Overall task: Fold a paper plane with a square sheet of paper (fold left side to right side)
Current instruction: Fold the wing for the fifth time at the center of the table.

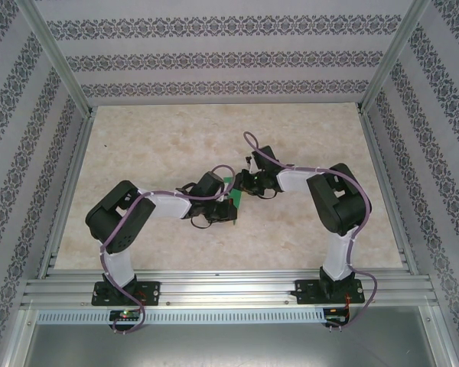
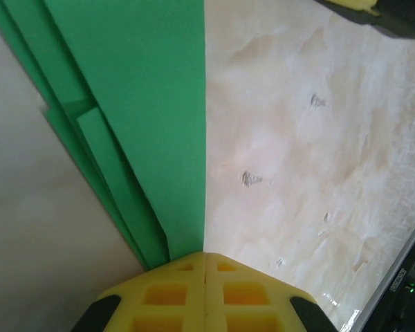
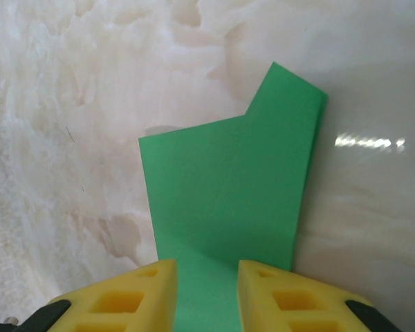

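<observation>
The green sheet of paper (image 2: 145, 104) is folded into several layers with creased flaps, and it runs straight into the seam of my left gripper (image 2: 205, 257), whose yellow fingers are pressed shut on its edge. In the right wrist view the same paper (image 3: 235, 187) shows a stepped, angled far end. It passes under the gap of my right gripper (image 3: 206, 277), whose fingers stand apart on either side of it. From above, both grippers meet mid-table over a small patch of green paper (image 1: 231, 191), the left gripper (image 1: 226, 202) below it and the right gripper (image 1: 242, 183) just above right.
The marble-pattern table (image 1: 306, 237) has free room all round the arms. Patterned walls and aluminium posts fence it in, and a metal rail (image 1: 229, 287) runs along the near edge by the arm bases. A yellow fingertip of the right gripper (image 2: 360, 5) shows in the left wrist view.
</observation>
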Available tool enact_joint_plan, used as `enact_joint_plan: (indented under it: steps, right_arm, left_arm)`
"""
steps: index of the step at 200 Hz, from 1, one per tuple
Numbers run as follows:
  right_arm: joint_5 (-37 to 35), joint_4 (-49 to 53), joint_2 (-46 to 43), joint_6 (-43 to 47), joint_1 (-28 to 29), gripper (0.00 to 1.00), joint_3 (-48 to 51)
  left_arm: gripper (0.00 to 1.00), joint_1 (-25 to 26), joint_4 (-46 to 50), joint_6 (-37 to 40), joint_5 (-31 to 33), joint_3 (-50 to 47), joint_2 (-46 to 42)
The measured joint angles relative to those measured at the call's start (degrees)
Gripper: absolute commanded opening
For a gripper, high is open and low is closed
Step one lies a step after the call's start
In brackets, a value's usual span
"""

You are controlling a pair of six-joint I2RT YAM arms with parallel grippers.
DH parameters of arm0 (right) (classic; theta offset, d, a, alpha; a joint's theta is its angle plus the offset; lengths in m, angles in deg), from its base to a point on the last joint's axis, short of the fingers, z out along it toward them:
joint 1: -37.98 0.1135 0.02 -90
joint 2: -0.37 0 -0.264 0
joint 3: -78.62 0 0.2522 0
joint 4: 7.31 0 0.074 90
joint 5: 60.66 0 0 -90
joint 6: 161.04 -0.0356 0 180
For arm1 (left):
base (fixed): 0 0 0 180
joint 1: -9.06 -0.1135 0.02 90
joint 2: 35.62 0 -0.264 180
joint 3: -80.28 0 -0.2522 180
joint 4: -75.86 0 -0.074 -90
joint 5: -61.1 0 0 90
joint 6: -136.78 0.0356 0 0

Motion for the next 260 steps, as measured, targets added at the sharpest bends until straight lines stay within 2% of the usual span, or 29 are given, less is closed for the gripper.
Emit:
enact_joint_plan:
  steps: [106,155,181,215,242,260]
  right_arm:
    - [0.7,3.3,1.0,0.5,0.3,0.31,-2.2]
    - [0.7,2.7,1.0,0.8,0.3,0.32,-2.3]
    - [-0.8,2.9,0.3,1.6,0.3,0.34,-2.3]
    - [-3.2,4.8,-3.6,2.7,0.0,0.41,-2.1]
    - [-7.0,8.4,-10.1,5.0,-0.1,0.48,-2.1]
    - [-11.2,12.3,-14.5,6.8,0.4,0.49,-2.2]
  left_arm:
    - [0.07,2.5,6.7,2.0,-0.5,-2.1,-3.8]
    - [0.08,2.8,16.5,2.9,-1.9,-3.1,-8.5]
    - [0.12,-0.4,19.2,3.2,-2.1,-3.1,-14.0]
    - [0.16,-8.3,20.0,3.3,-1.0,-3.2,-20.6]
    - [0.2,-12.7,21.3,3.3,4.0,-3.3,-23.3]
    - [0.29,-14.0,22.1,2.6,8.9,-3.3,-24.1]
